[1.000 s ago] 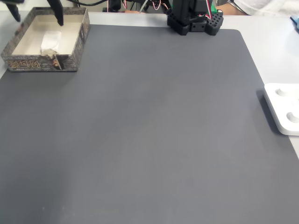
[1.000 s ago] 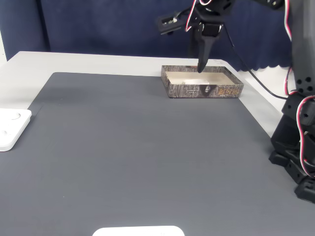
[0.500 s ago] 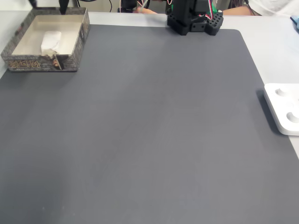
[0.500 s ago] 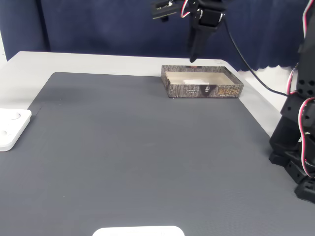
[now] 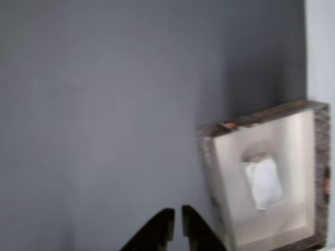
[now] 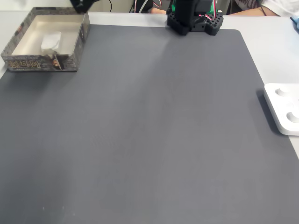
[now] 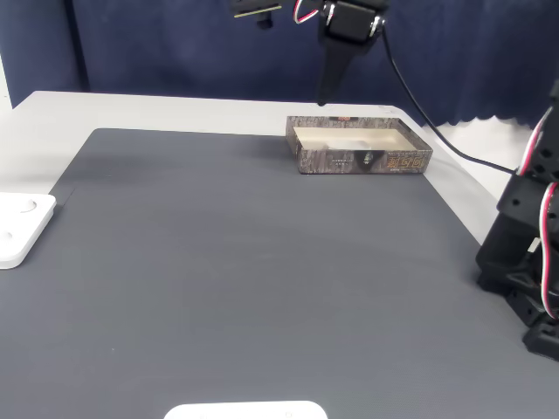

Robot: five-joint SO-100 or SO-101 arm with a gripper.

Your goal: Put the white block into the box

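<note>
arm: black printed plastic | gripper (image 7: 321, 94): two slim black tapering fingers | cables: red, white, black (bundled along links) | base (image 6: 194, 18): black, perforated block, green part behind

No legible text on the box (image 6: 44, 63)

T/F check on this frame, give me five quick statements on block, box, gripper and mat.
1. The block lies inside the box. True.
2. The gripper grips the block. False: its fingers are nearly closed with nothing between them, and it is off to the side of the box.
3. The box sits at a corner of the dark mat. True.
4. The box lies on its side. False: it stands flat, open face up.
5. A white device rests inside the box. False: it lies at the mat's edge.
</note>
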